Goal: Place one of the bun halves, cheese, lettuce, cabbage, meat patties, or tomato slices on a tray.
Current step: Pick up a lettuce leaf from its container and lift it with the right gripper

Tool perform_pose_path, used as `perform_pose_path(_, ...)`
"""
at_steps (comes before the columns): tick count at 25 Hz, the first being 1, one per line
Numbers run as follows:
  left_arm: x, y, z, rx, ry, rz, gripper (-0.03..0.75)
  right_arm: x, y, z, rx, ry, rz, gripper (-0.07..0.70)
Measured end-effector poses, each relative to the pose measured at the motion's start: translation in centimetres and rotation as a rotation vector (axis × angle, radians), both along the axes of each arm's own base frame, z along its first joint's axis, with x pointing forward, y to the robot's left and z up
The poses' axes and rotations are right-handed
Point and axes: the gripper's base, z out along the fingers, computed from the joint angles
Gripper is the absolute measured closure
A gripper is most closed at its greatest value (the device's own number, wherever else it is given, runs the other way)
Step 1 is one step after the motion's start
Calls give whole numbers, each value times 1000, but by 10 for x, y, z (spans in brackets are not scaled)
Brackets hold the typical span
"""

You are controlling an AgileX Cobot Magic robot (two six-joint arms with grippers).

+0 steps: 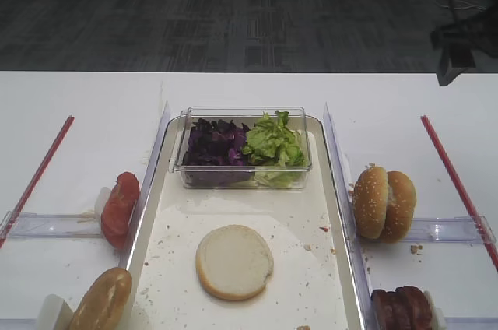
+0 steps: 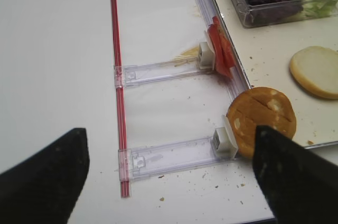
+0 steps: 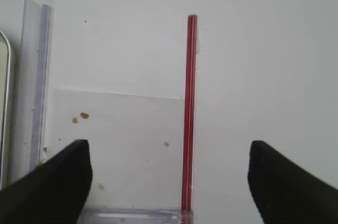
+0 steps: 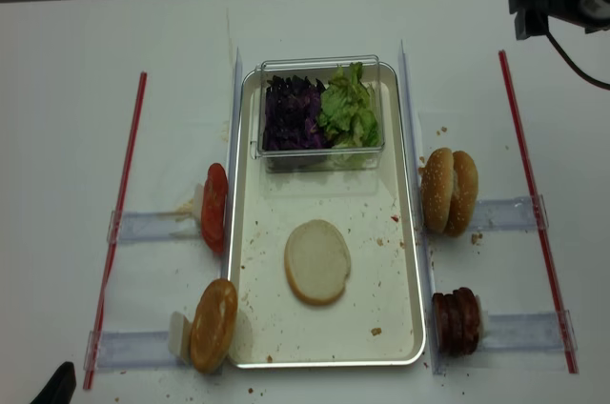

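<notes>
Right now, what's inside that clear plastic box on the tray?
The clear box holds chopped purple cabbage on its left side and ruffled green lettuce on its right. Whatever lies beneath the two heaps is covered.

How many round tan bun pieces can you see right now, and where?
4, perhaps more where pieces press together. One pale cut-face bun half lies on the cream-white tray; one golden bun stands on edge at its left; two sesame-topped buns stand together at its right.
</notes>
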Motion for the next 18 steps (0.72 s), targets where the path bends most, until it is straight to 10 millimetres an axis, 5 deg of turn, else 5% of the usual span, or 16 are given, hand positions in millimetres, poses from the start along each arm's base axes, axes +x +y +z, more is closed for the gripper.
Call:
perform_pose_path(11, 0, 0, 0, 0, 0, 0, 101, 47, 1, -61, 0, 194, -1, -1)
perform_pose_path(18, 0, 0, 0, 0, 0, 0, 101, 53, 1, -69, 0, 173, -2, -1)
